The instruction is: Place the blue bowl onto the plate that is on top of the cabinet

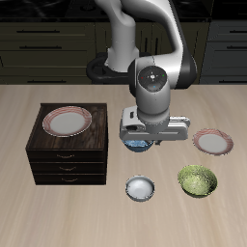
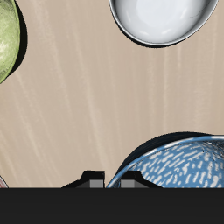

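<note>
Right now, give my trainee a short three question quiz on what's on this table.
1. True or false: the blue bowl already sits on the plate on top of the cabinet.
2. How many bowls are in view: A two, B three, C four?
3. Fill in: the second plate lies on the ____, farther back than the green bowl.

Key:
1. False. The blue bowl is on the table beneath the tool, beside the cabinet.
2. B: blue, green, and the white-grey bowl.
3. table.
</note>
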Robot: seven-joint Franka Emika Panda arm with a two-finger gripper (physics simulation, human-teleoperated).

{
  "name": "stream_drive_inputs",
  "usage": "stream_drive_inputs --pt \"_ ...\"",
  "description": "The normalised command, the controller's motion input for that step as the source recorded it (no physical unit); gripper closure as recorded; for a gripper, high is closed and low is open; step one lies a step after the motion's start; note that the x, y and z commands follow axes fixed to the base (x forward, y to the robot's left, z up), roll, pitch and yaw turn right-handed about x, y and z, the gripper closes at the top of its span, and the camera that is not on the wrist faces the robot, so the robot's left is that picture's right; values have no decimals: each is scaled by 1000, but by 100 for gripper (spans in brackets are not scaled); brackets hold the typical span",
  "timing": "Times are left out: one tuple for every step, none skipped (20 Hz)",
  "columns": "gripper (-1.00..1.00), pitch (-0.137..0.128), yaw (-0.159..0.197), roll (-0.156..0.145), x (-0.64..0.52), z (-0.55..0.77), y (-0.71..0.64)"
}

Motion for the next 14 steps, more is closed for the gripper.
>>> stream_drive_inputs --pt "100 -22 23 -18 -49 255 -30" --pt "100 -56 44 7 -117 278 1" --pt "100 -52 39 -5 -101 280 -3" --pt "100 -73 61 -21 -125 309 17" --pt "100 -39 27 31 -133 339 97" --pt "100 -64 54 -35 -96 279 -63" --pt "100 -45 22 20 -136 306 53" --pt "100 -52 33 -19 -166 339 8" --pt "100 -72 64 6 -195 429 52" --pt "100 -45 23 -5 -100 274 17" --pt "100 -74 66 -18 -175 389 -22" --pt "100 -61 63 25 -155 372 49" --pt "100 -86 61 -52 -173 402 -35" --pt "100 -92 48 -3 -157 404 38"
